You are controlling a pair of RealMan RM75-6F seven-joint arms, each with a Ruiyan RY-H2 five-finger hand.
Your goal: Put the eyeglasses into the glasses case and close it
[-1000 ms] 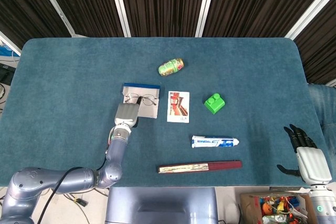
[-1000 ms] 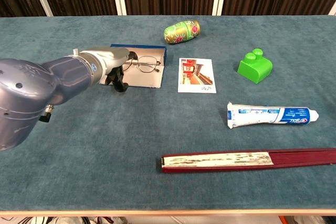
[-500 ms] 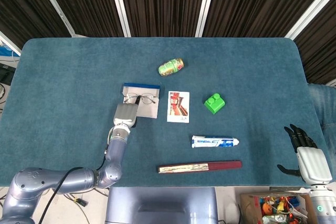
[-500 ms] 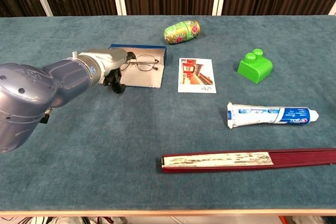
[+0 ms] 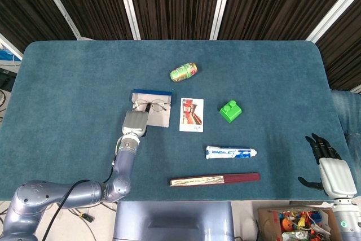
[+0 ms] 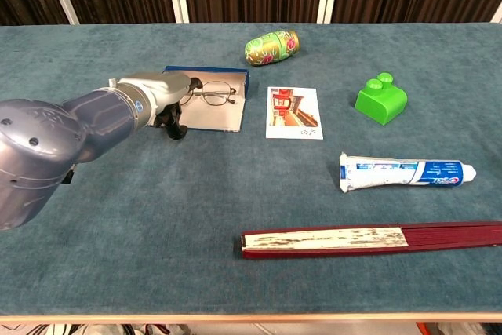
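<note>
While left hand [image 5: 135, 123] sits at near edge of open glasses case [image 6: 213, 112], fingers hidden under it, so cannot tell grasp; eyeglasses [image 6: 212, 94] lie on case lining. Risk: lid fold catches frame, glasses slide out. Right hand [image 5: 331, 170] off table edge, fingers apart, holding nothing. Fan [image 6: 369, 239], toothpaste [image 6: 406, 172], card [image 6: 293, 112], green block [image 6: 380, 98], egg-shaped toy [image 6: 271, 46] nearby; card just beside case.

Left arm [image 5: 121, 167] extended forward across table from lower left, forearm grey, wrist straight. Left hand [image 5: 135, 123] back-side up in head view, dark fingers [image 6: 174, 125] curled downward beneath palm in chest view; whether anything gripped cannot be told. Right hand [image 5: 329, 169] at far right table edge, back-side up, dark fingers [image 5: 320, 145] spread, holding nothing.
</note>
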